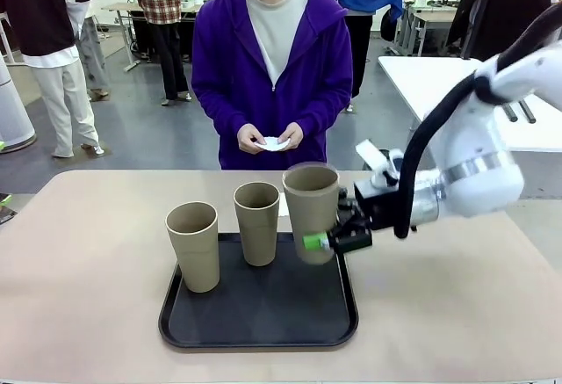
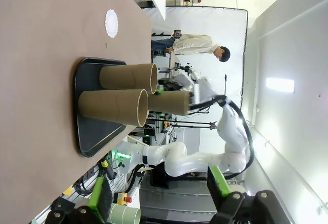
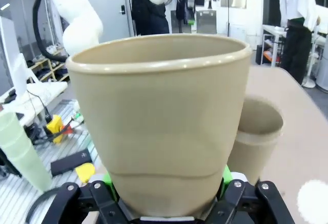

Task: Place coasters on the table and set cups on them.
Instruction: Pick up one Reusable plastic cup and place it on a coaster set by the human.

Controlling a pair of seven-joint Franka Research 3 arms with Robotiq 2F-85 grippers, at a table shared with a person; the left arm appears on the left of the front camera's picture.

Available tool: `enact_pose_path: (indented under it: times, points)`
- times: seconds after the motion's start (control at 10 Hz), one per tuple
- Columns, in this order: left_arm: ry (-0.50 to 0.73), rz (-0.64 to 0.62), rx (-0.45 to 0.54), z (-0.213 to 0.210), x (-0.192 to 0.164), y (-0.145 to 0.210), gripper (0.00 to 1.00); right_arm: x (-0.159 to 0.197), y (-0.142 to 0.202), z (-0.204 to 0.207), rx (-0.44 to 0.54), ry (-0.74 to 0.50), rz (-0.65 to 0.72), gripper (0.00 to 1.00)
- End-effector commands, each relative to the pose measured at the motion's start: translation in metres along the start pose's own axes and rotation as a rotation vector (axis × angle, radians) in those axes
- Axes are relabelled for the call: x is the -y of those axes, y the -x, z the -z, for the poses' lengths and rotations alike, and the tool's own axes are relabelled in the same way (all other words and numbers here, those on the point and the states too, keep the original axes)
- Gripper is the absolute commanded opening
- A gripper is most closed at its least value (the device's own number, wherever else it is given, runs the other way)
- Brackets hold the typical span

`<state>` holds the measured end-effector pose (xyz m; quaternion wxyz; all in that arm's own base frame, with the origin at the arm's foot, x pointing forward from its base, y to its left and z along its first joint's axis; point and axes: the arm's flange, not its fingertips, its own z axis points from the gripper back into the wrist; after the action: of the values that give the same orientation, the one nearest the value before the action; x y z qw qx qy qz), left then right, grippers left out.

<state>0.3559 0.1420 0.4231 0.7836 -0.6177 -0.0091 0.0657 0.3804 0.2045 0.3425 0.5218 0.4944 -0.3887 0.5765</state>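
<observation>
- Right now the right gripper [image 1: 325,242] is clamped on one cup [image 1: 311,208], low on its wall near the base, with a green pad [image 1: 314,242] pressed against the side.
- That cup stands upright between the jaws, mouth up, over the end of the black tray [image 1: 263,336] nearest the right arm; whether its base touches the tray I cannot tell.
- A second cup [image 1: 256,223] and a third cup [image 1: 193,245] stand on the tray beyond the held one, on the side away from the jaws.
- The left gripper [image 2: 160,196] has its jaws spread wide with nothing between them; the tray lies well ahead of them.
- One coaster [image 2: 111,23] lies flat on the table [image 2: 41,55], past the tray from those jaws.
- The person's hands [image 1: 251,138] hold another coaster [image 1: 275,144], well beyond the right jaws.
</observation>
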Motion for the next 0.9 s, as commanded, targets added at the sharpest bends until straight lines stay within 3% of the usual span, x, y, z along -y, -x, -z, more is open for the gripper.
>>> enact_pose_path:
  times: [0.0, 0.4, 0.8]
  points:
    - [0.018, 0.007, 0.006, 0.0, 0.003, 0.001, 1.0, -0.007, -0.068, 0.008, -0.026, 0.049, -0.014, 0.0]
    - [0.018, 0.007, 0.006, 0.0, 0.003, 0.001, 1.0, -0.017, -0.132, 0.005, 0.003, 0.113, -0.09, 0.0]
    - [0.018, 0.007, 0.006, 0.0, 0.003, 0.001, 1.0, -0.014, -0.134, 0.0, -0.013, 0.081, -0.094, 0.0]
